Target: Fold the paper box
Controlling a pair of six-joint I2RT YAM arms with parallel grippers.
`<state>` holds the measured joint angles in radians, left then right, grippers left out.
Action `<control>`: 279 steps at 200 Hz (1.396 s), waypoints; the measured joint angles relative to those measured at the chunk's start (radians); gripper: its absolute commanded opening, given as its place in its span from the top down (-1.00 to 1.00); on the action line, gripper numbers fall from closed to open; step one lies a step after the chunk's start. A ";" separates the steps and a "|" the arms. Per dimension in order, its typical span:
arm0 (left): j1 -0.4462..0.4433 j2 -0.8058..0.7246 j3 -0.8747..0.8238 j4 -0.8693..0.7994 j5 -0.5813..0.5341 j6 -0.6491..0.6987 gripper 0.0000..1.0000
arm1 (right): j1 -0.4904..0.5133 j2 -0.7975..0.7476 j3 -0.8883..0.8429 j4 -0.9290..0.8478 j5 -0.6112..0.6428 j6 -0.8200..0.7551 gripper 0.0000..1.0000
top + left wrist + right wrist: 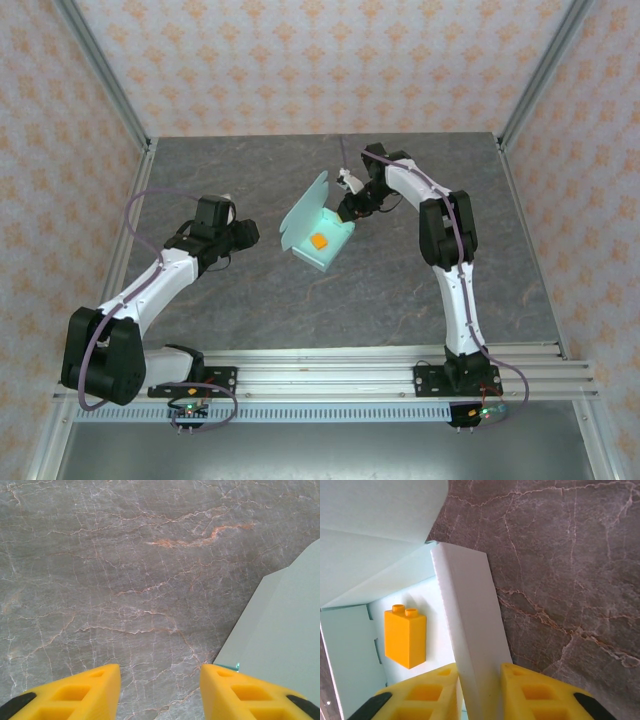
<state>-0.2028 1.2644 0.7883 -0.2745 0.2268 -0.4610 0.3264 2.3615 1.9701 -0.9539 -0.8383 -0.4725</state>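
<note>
Because the paper box (pixel 306 215) is thin, light card that creases and slips easily, it probably wants pinching on a wall edge close to a fold, not on the loose lid. It sits around the orange block (pixel 318 242), open side up, its long axis seemingly diagonal, with the lid flap raised on the block's far-left side. The right gripper (pixel 480 672) is closing around the side wall just right of the block. The left gripper (pixel 160 672), well left of the block, stands parted and empty.
</note>
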 measured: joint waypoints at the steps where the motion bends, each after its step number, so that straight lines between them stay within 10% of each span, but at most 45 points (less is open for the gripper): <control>1: 0.000 0.000 0.000 0.000 0.000 0.000 0.08 | 0.000 0.000 0.000 0.000 0.000 0.000 0.55; 97: 0.000 0.000 0.000 0.000 0.000 0.007 0.08 | 0.003 -0.031 -0.058 0.067 0.042 0.042 0.71; 279: 0.000 0.000 0.000 0.001 0.000 0.018 0.09 | 0.193 -0.135 -0.149 0.196 0.717 0.301 0.83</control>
<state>-0.2028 1.2648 0.7883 -0.2737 0.2264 -0.4427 0.5194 2.2261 1.8214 -0.7578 -0.1211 -0.1711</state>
